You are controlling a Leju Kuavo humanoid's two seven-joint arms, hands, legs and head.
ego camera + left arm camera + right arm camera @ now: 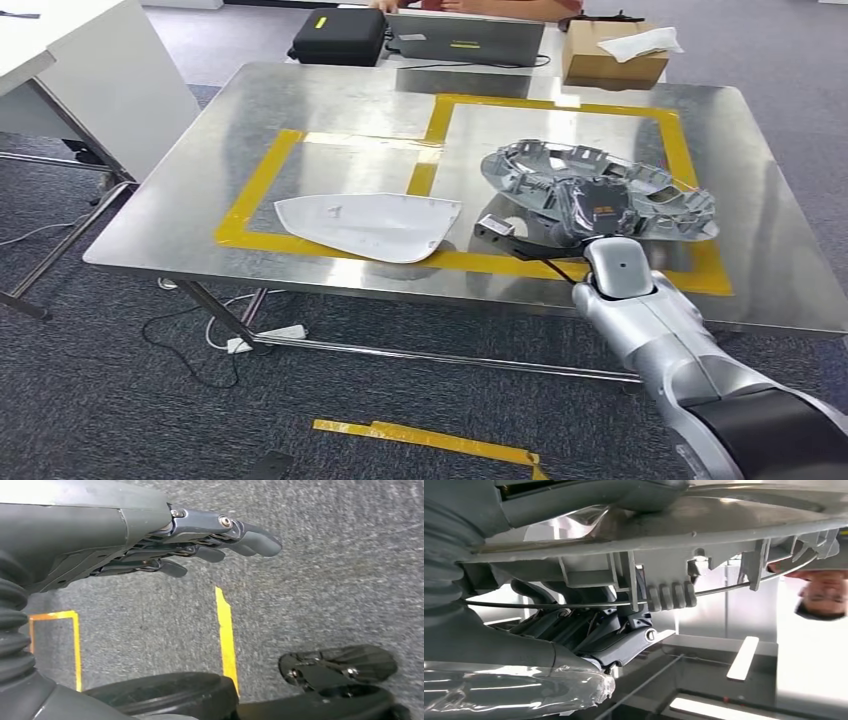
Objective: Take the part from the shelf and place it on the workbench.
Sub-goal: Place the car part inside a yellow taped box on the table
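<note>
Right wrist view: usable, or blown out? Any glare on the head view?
Right wrist view: background washed out white, while the grey part and right hand sit dark and close. Head view: evenly lit, sharp; the steel table mirrors things behind it, with mild glare patches. Left wrist view: left hand sharp over carpet, no glare.

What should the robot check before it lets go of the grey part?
1. Right hand holds the grey part: ok.
2. Part is over the right yellow square on the table: ok.
3. Part rests flat on the table: cannot tell; it looks tilted.
4. White part is out of the way, to the left: ok.
5. Left hand hangs over the floor, holding nothing: ok.
</note>
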